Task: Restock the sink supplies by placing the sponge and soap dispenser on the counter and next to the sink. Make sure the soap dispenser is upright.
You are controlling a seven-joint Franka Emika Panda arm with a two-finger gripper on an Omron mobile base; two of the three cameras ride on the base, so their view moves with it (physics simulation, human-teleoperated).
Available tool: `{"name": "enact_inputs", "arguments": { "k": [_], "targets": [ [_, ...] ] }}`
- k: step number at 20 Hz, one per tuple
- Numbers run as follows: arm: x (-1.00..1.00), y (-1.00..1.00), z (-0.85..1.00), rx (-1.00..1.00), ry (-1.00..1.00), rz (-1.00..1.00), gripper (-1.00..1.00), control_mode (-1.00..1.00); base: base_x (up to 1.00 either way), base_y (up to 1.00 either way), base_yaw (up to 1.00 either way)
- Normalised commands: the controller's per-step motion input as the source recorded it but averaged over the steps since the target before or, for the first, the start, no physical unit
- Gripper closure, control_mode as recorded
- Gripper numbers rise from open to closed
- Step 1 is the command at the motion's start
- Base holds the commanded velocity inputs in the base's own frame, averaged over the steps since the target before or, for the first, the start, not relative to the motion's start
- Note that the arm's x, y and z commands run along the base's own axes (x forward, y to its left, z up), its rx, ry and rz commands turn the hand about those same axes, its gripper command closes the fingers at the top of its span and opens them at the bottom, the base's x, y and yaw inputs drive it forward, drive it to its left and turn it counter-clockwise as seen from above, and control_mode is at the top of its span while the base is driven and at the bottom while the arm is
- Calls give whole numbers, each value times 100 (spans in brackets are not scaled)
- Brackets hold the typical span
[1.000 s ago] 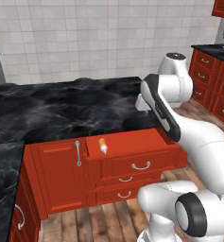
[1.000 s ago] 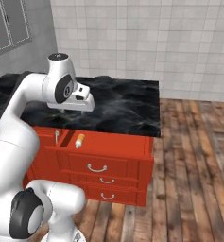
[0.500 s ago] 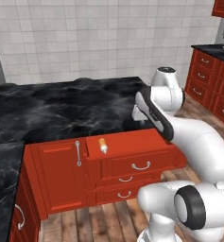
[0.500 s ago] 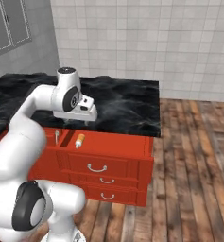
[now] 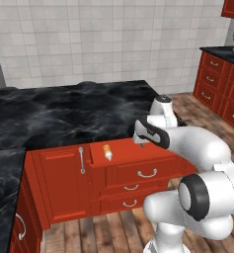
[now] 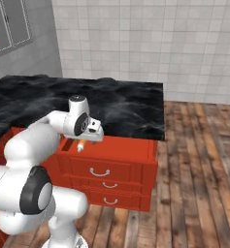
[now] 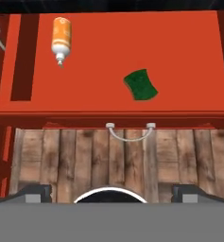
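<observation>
The soap dispenser [image 5: 107, 151] [image 6: 80, 145] [image 7: 61, 40], a small orange bottle with a whitish pump, lies on its side at the left end of an open red drawer [image 5: 133, 152] [image 7: 99, 56]. A little to its right the sponge [image 7: 141, 85] lies flat in the same drawer, green face up. My gripper [image 5: 141, 144] [image 6: 94, 136] [image 7: 111, 191] hangs just above the drawer's front edge, pointing down. It is open, with nothing between its fingertips [image 7: 34, 191]. The sink is out of view.
The drawer juts out from under a wide black marble island slab [image 5: 64, 113] [image 6: 121, 104]. Two shut drawers [image 6: 104, 186] sit below it, over a wooden floor [image 6: 199, 169]. A second run of red cabinets with a black top [image 5: 222, 52] stands at the far right.
The arm has swung down and forward from above the island slab, bringing the gripper low over the open drawer. The jaws stayed open. Dispenser and drawer have not moved.
</observation>
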Motion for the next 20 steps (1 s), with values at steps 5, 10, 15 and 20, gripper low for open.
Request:
{"name": "enact_inputs", "arguments": {
  "k": [5, 10, 15, 20],
  "targets": [
    [51, 0, -84, 0, 0, 0, -100, -100, 0, 0, 0],
    [60, 10, -42, 1, 1, 0, -100, -100, 0, 0, 0],
    [64, 19, -23, 0, 4, -3, -100, -100, 0, 0, 0],
    [60, 10, -35, 0, 5, -3, -100, -100, 0, 0, 0]
  ]
}}
